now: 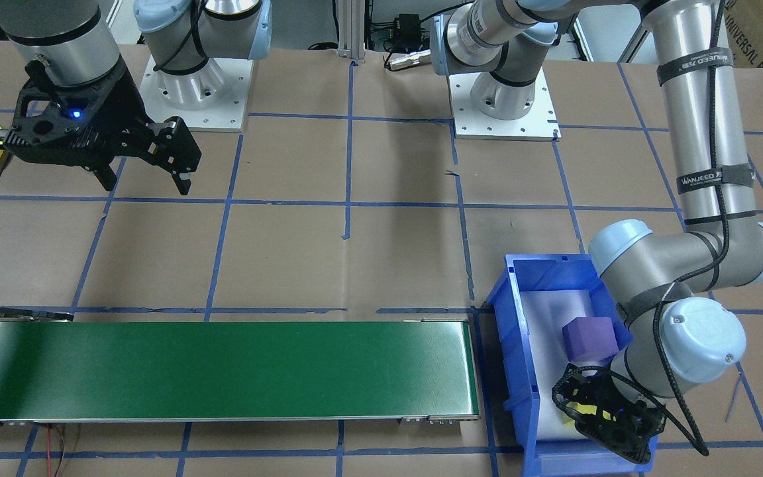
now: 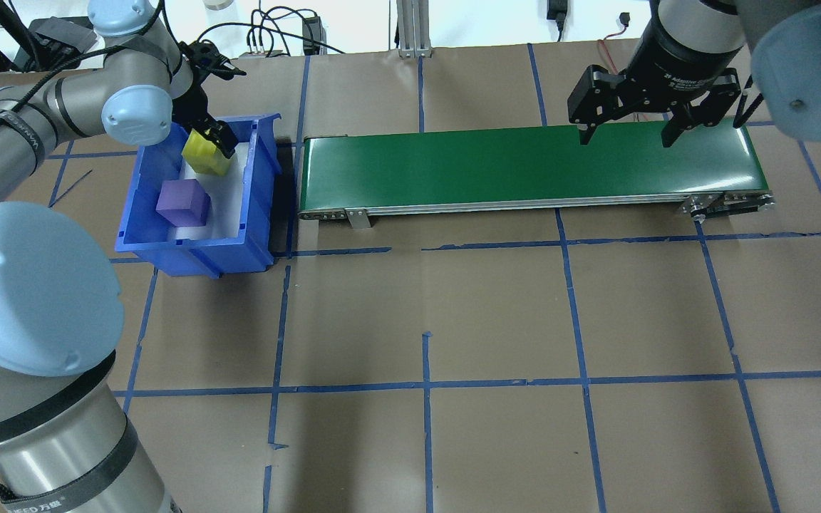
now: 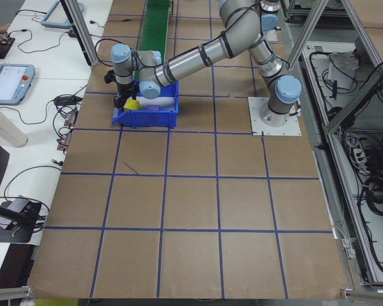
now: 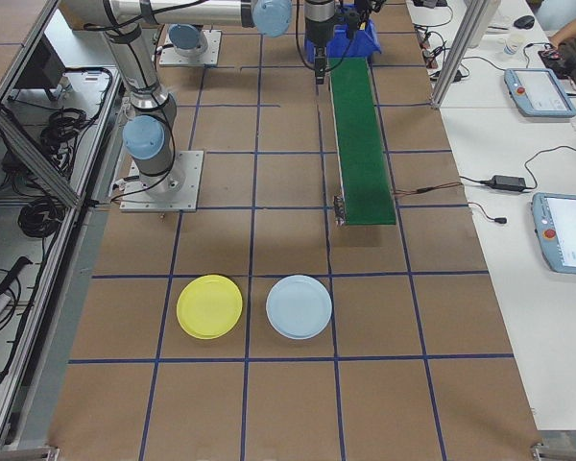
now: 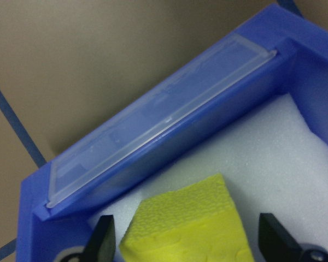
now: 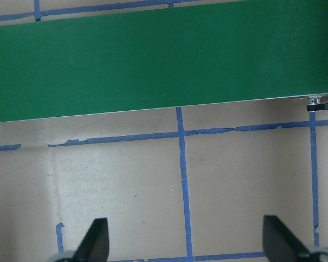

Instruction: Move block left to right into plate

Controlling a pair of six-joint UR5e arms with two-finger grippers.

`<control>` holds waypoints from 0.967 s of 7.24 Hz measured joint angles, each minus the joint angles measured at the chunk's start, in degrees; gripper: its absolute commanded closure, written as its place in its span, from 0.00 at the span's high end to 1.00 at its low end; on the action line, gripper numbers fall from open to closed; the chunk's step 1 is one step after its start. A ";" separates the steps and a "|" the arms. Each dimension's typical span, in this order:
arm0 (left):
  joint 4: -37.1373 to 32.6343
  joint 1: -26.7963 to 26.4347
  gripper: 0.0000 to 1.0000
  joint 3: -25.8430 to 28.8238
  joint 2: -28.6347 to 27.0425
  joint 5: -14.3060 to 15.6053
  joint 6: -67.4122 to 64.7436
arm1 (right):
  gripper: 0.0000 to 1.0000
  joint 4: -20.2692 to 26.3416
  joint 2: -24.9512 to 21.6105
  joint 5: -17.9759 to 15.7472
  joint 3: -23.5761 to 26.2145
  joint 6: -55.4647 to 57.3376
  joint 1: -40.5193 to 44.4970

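The left pincer (image 2: pixel 212 135) is reaching down into the blue bin (image 2: pixel 257 206) at the left end of the green conveyor belt (image 2: pixel 524 167), and its fingers are standing on either side of the yellow block (image 2: pixel 205 153); from the left wrist view there is a gap showing between each fingertip and the block (image 5: pixel 188 229), so the pincer is sitting wide around it rather than clamping it. The block is resting on the white foam lining of the bin, near the bin's far wall. A purple block (image 2: pixel 182 203) is lying in the same bin, just beside the yellow one and apart from the fingers. At the other end of the belt the right pincer (image 2: pixel 623 134) is hanging over the belt's near edge with its fingers spread wide and nothing between them. The yellow plate (image 4: pixel 209 306) is sitting on the brown surface well beyond the belt's end, with a pale blue plate (image 4: pixel 299 306) just beside it.
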 measured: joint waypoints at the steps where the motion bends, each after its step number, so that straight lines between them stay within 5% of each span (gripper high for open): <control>1: 0.01 0.00 0.47 -0.05 0.14 0.01 0.03 | 1.00 0.00 0.00 -0.02 0.00 0.00 0.00; 4: -1.98 -0.02 0.48 0.47 3.11 0.28 -1.23 | 1.00 0.00 0.01 -0.04 0.00 0.00 0.00; 7: -10.57 -0.93 0.48 0.66 11.69 -0.18 -7.45 | 1.00 -0.02 0.04 -0.04 0.00 0.00 0.00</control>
